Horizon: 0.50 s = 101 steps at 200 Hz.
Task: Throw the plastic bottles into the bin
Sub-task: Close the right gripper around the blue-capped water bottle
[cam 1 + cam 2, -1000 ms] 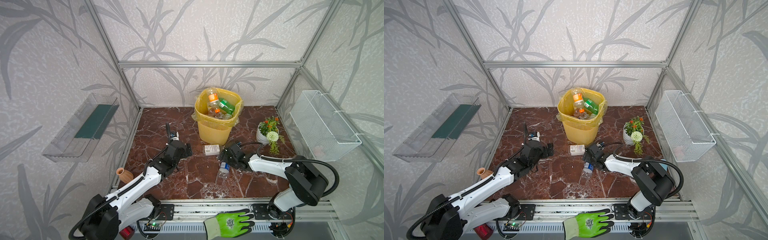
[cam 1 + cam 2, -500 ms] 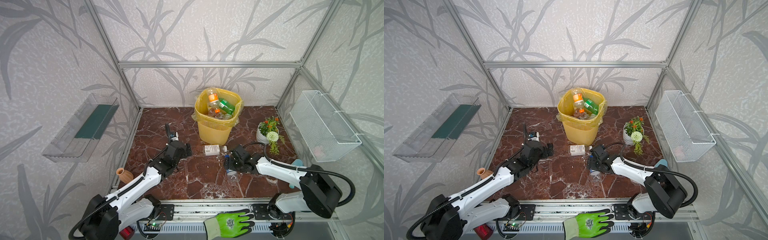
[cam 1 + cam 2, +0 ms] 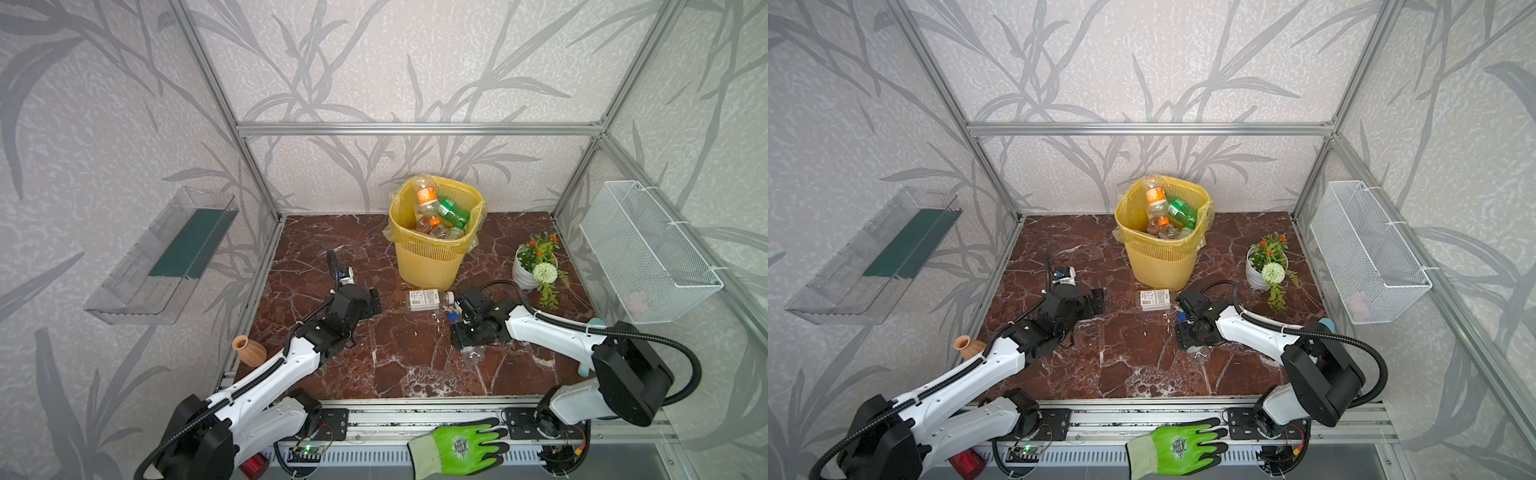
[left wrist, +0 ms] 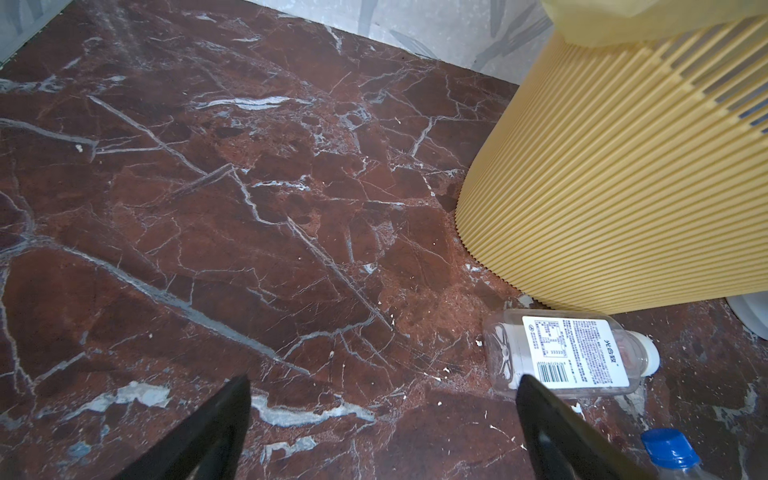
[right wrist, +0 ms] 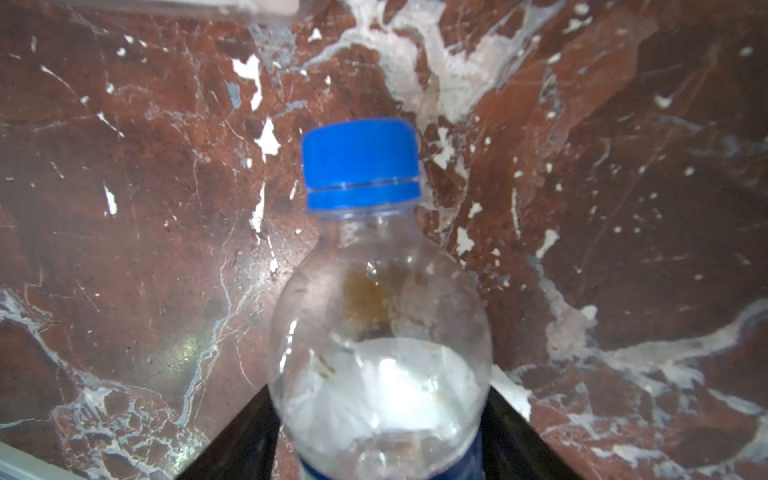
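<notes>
**A:** What is changing down there right now?

**B:** The right gripper (image 5: 378, 411) is closing on the small clear plastic bottle with the blue screw cap (image 5: 374, 316). That bottle is lying on its side on the red-brown, white-veined marble floor (image 3: 395, 365), near the tall yellow slatted plastic bin (image 3: 428, 266). A second ago the jaws were standing wider. Now the two black fingers are pressing against the bottle's rounded sides, and its base seems to be sitting a little further toward that arm's side.

**A:** So is it holding the bottle?

**B:** It is looking that way in the right wrist view (the body is filling the whole gap). But in both top views the bottle is still resting on the floor, so I am judging the lift as not yet begun.

**A:** And the other arm?

**B:** The left gripper (image 4: 382, 380) is hanging where it was, with its jaws spread fully apart and gripping nothing, over bare marble. A squat clear bottle with a white printed label and white cap (image 4: 573, 353) is lying just beside the bin's base.

**A:** How is the plastic going to behave?

**B:** The bottle wall is looking thin, glossy and slightly cloudy. I am expecting it to dent under the fingers and to slide easily on the polished stone. The bin's ribbed wall is looking rigid, and its translucent yellow liner is crinkling over the rim. An orange-labelled bottle (image 3: 424, 194) and a green bottle (image 3: 455, 212) are already lying inside.
</notes>
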Tool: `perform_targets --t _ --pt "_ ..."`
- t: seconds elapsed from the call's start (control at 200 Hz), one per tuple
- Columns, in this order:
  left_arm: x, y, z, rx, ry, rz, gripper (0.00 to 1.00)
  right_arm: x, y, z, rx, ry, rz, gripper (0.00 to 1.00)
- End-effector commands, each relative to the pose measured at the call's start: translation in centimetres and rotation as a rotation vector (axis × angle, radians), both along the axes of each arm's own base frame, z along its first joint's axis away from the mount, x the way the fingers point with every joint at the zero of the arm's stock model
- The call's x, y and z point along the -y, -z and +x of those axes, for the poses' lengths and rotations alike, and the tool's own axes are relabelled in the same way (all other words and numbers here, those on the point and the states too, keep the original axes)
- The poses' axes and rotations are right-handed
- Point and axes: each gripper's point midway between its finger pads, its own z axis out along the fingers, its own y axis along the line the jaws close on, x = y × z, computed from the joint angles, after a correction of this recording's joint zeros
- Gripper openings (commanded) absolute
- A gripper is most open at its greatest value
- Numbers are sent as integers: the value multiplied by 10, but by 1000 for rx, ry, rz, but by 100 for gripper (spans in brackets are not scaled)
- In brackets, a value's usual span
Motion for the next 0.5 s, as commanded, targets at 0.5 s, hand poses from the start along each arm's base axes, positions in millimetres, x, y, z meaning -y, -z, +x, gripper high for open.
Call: perform_targets --t 0.5 --pt "-16 7 -3 -23 -75 39 99 -4 -43 17 193 -49 46 53"
